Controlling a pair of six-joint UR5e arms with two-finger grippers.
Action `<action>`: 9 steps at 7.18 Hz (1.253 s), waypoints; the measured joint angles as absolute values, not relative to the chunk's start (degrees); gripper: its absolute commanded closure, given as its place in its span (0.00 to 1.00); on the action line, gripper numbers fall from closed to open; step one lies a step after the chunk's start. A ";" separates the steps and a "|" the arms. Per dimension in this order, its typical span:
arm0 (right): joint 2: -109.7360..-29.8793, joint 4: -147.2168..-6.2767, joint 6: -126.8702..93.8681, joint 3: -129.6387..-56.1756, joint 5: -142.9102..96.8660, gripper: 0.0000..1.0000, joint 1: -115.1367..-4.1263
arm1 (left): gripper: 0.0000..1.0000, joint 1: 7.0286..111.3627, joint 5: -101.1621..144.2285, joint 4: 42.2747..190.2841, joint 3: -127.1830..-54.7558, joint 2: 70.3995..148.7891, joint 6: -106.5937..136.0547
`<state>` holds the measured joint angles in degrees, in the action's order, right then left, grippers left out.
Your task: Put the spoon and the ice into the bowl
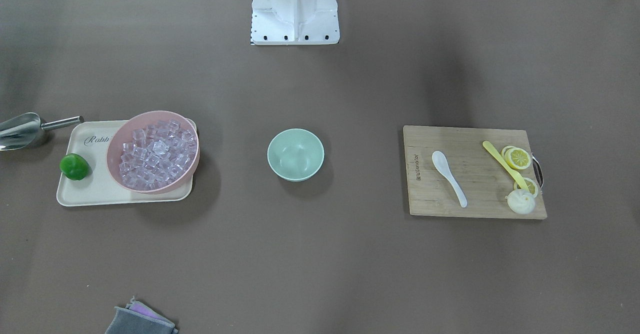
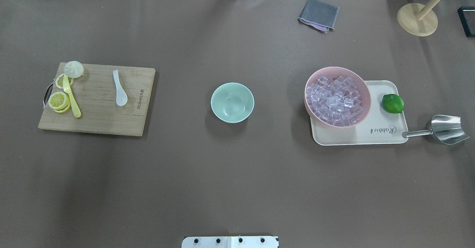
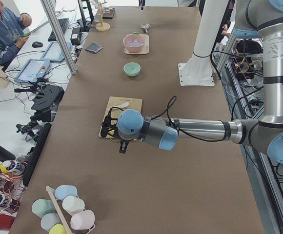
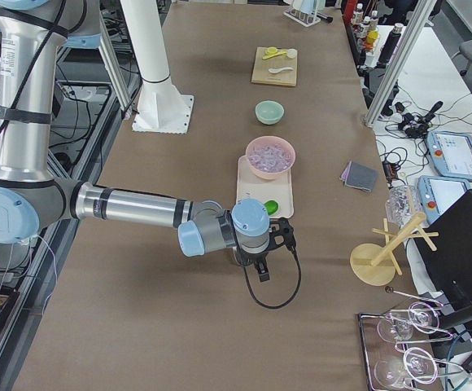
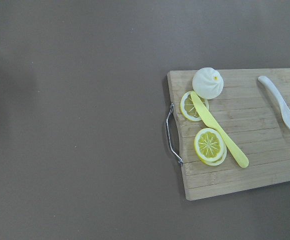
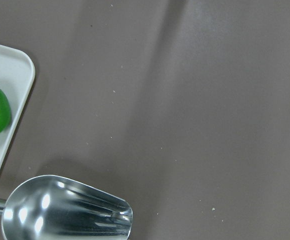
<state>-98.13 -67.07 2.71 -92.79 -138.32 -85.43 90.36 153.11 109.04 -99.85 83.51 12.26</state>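
Observation:
The white spoon (image 2: 119, 88) lies on a wooden cutting board (image 2: 100, 116) at the table's left; it also shows in the left wrist view (image 5: 285, 107). The mint-green bowl (image 2: 232, 102) stands empty at the table's centre. Many ice cubes (image 2: 334, 101) fill a pink bowl (image 2: 336, 68) on a cream tray (image 2: 371, 138) at the right. My left gripper (image 3: 111, 127) hangs high over the board's outer end. My right gripper (image 4: 278, 236) hangs high by the tray's outer end. I cannot tell whether either is open or shut.
A yellow knife (image 2: 72, 99), lemon slices (image 2: 58, 100) and a white bun (image 2: 73, 69) share the board. A lime (image 2: 392, 103) sits on the tray, with a metal scoop (image 2: 445, 129) beside it. A grey cloth (image 2: 318, 14) and a wooden stand (image 2: 417, 19) are at the far edge.

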 measured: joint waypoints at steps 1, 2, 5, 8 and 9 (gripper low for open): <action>-97.89 -67.03 2.67 -93.82 -139.20 0.00 -85.43 | 0.03 86.81 151.47 112.39 -101.11 85.44 23.81; -98.04 -67.11 2.34 -95.86 -140.37 0.00 -85.35 | 0.04 81.08 146.82 115.80 -102.24 87.75 36.26; -98.36 -67.32 -10.12 -104.01 -141.85 0.01 -81.80 | 0.11 64.77 133.21 117.61 -101.58 95.68 56.95; -94.64 -67.41 -26.20 -110.49 -140.58 0.02 -73.60 | 0.18 55.05 125.75 114.58 -92.23 106.32 65.88; -92.30 -67.41 -30.49 -110.96 -138.56 0.02 -70.25 | 0.22 53.02 124.14 114.02 -89.75 108.39 66.54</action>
<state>-92.30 -67.41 -30.49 -110.96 -138.56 -70.25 53.02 124.14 114.02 -89.75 108.39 66.54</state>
